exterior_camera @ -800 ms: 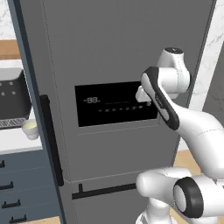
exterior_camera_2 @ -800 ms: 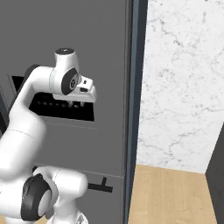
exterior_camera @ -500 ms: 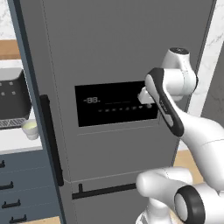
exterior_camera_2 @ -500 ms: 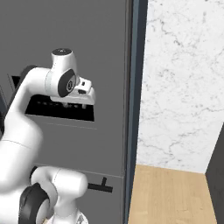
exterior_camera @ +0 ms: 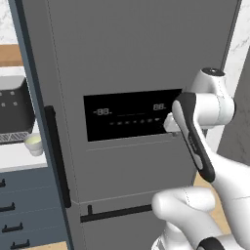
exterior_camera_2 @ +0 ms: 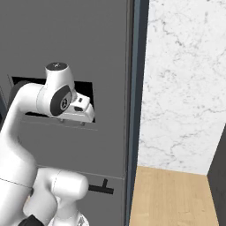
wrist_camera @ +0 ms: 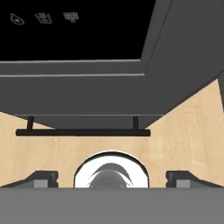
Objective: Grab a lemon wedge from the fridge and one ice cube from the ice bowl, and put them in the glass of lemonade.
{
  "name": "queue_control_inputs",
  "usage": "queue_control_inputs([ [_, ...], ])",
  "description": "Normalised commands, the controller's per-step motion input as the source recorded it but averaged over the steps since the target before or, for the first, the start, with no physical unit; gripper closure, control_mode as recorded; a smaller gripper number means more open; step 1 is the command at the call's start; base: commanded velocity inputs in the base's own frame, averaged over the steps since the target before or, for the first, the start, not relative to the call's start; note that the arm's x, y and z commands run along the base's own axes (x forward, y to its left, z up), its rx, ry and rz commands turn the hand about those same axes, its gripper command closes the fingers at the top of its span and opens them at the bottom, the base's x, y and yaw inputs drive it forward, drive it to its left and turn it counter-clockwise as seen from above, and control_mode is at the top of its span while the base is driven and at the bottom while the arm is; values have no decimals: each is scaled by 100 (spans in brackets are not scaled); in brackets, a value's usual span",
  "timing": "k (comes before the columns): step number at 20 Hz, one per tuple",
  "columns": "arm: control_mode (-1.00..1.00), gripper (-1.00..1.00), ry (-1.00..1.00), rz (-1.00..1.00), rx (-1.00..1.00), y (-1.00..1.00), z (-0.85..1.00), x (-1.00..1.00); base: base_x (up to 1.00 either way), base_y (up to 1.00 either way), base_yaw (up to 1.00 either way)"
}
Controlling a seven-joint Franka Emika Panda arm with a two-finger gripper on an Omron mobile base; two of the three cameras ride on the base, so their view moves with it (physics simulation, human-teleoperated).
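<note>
We see the matte grey fridge [exterior_camera: 132,53] shut, a cream glass of lemonade [exterior_camera: 33,144] at the counter [exterior_camera: 14,157] edge, our hand [wrist_camera: 112,178] released

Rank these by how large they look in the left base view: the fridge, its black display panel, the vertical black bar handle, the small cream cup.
1. fridge
2. black display panel
3. vertical black bar handle
4. small cream cup, which sits farther back, so its true size is unsure.

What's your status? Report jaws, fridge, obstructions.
Jaws wide open, holding nothing, gripper pointing down at the floor. Fridge shut, vertical bar handle untouched. Lemonade cup waiting on counter, left.
</note>
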Motion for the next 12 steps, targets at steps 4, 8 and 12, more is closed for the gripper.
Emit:
queue_control_inputs([
  [4,-100,-100,0,0,0,0,-1,-21,0,0,0],
  [8,100,-100,1,0,0,0,-4,-1,-3,4,0],
  [12,100,-100,0,0,0,0,0,0,-1,50,0],
])
